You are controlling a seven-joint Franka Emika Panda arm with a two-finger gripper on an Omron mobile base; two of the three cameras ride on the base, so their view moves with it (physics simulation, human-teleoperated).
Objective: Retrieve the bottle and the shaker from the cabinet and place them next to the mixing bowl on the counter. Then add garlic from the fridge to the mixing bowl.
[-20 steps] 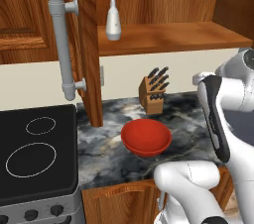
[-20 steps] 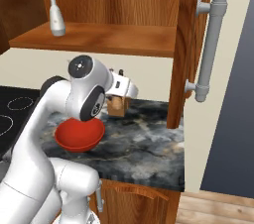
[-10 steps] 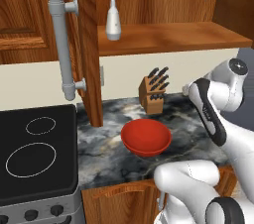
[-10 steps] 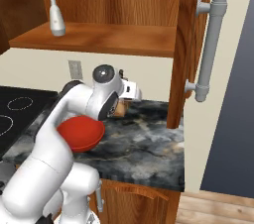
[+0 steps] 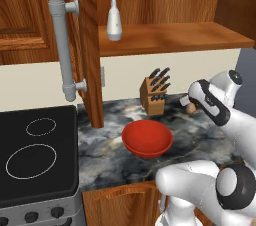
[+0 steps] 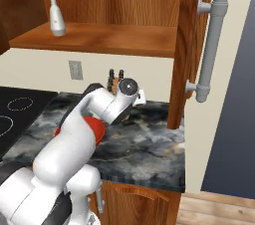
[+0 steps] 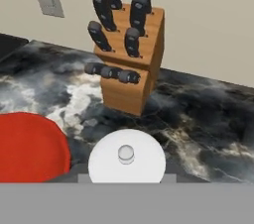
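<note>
Fingers (image 5: 189,104) pinch the shaker (image 7: 126,156) beside the knife block (image 7: 130,64) and red mixing bowl (image 5: 147,138); no labels readable.

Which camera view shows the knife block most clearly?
The hand view: the knife block stands close and unobstructed, with every handle visible. The left base view shows it small, behind the red bowl. In the right base view the arm covers all but its handles.

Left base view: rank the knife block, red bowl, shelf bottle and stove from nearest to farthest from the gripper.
1. Knife block, just left of the gripper.
2. Red bowl, lower left on the counter.
3. Shelf bottle, up left in the cabinet.
4. Stove, far left.
</note>
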